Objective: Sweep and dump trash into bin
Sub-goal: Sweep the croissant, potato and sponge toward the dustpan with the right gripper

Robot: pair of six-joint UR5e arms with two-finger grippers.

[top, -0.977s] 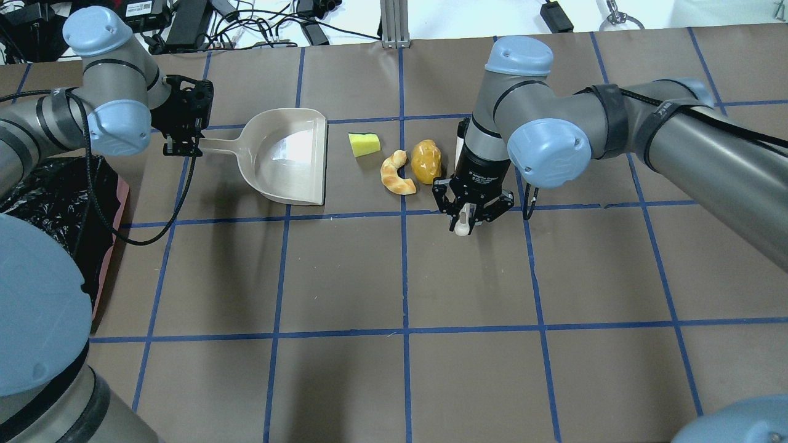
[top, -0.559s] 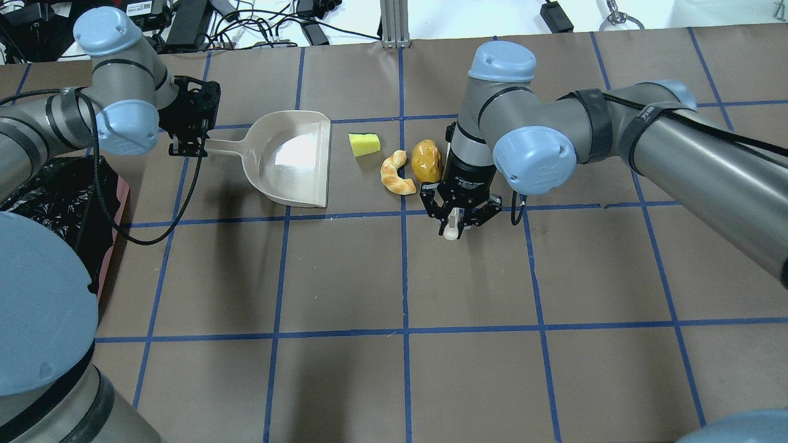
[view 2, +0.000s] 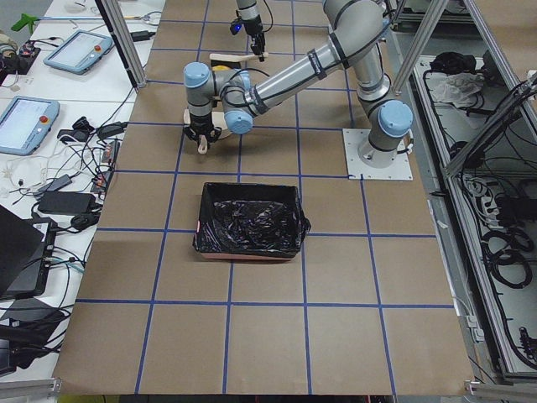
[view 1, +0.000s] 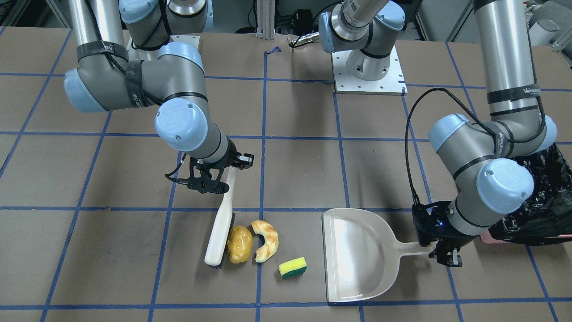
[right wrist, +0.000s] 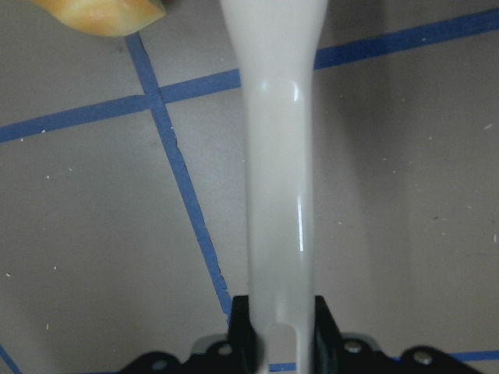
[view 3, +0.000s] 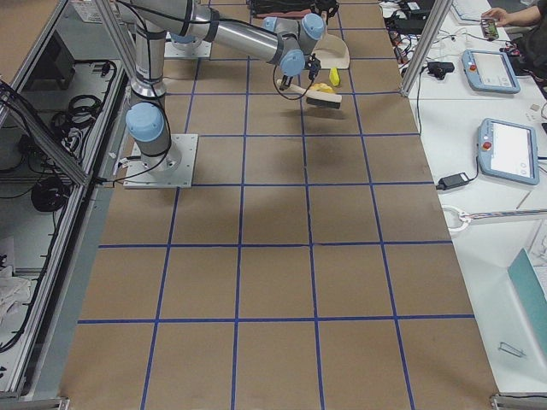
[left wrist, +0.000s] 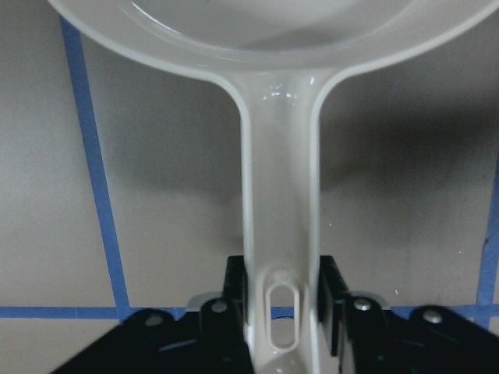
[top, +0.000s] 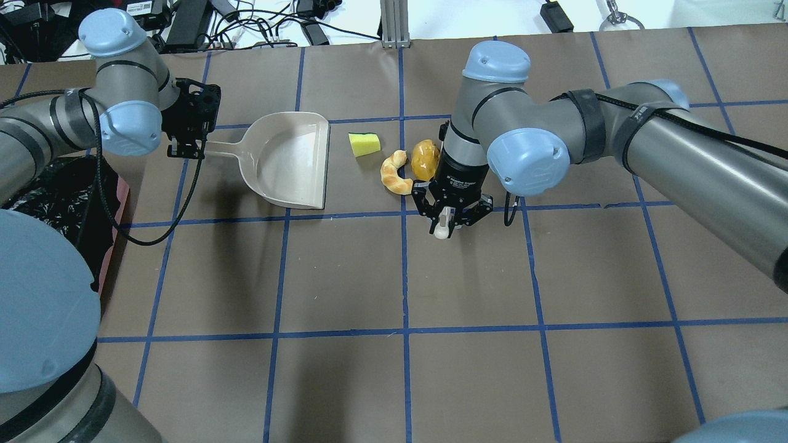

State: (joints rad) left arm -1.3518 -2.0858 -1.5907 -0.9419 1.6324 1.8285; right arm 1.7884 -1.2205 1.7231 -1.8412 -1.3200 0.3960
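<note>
Front-facing exterior view, stock as it stands.

Item 1, trash, three pieces, near the desk's far edge from the robot, about midway along it:
- potato (view 1: pixel 240 244): glossy, looks hard and rounded. Probably the heaviest, and apt to roll or slide off bristles.
- croissant-like pastry (view 1: pixel 267 240): just beside the potato. Curved and light by the look of it; may pivot when pushed.
- sponge (view 1: pixel 292 267): yellow with a green side, soft and light. Lies apart, between pastry and dustpan mouth; could tumble.

None needs gripping; they are best moved by broad pushing.

Item 2, brush (view 1: pixel 221 228): stiff cream plastic. Its head appears to touch the potato's outer side. The right gripper (top: pixel 446 216) is clamped on the handle end, the sensible hold.

Item 3, dustpan (view 1: pixel 357 255): beige rigid plastic, mouth facing the trash. The left gripper (top: pixel 184 146) is closed on the handle by its hanging slot.

Item 4, bin (view 2: pixel 205 220): pink, lined with a crinkled black bag. It stands nearer the desk's left end than the dustpan, with nothing gripping it.

Markings: none on trash, brush or pan. White print on the right gripper body and on an arm strap is too small to read.
</note>
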